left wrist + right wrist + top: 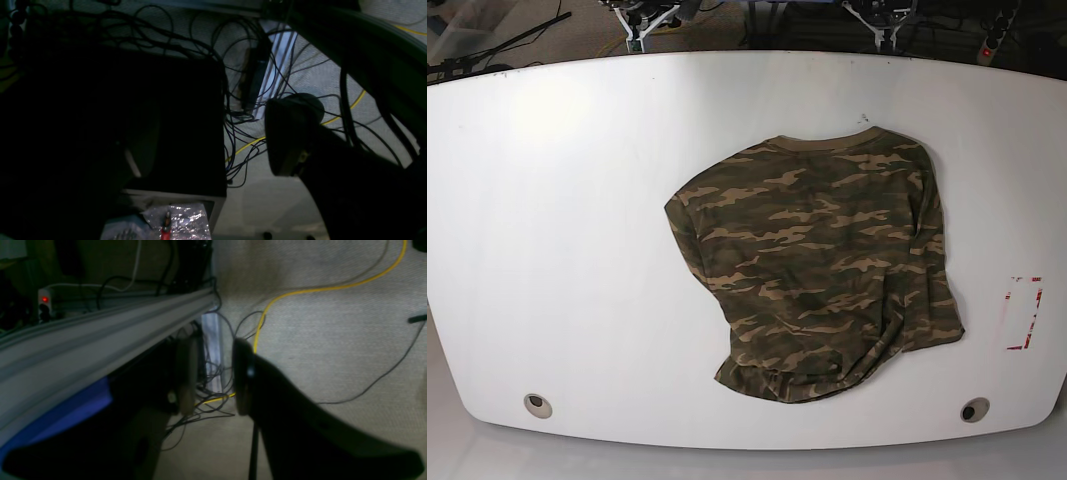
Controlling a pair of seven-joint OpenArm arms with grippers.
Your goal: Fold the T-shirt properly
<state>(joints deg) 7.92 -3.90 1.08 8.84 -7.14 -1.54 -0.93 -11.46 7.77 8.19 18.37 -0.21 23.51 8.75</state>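
T-shirt [822, 265] sprawls right of centre on the white counter [577, 250], collar toward the frame's top; my claws, both parted and empty, hang off-counter.

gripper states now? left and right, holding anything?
Left gripper: open, holding nothing.
Right gripper: open, narrower gap, nothing between its fingers.
T-shirt lies on the table, untouched.
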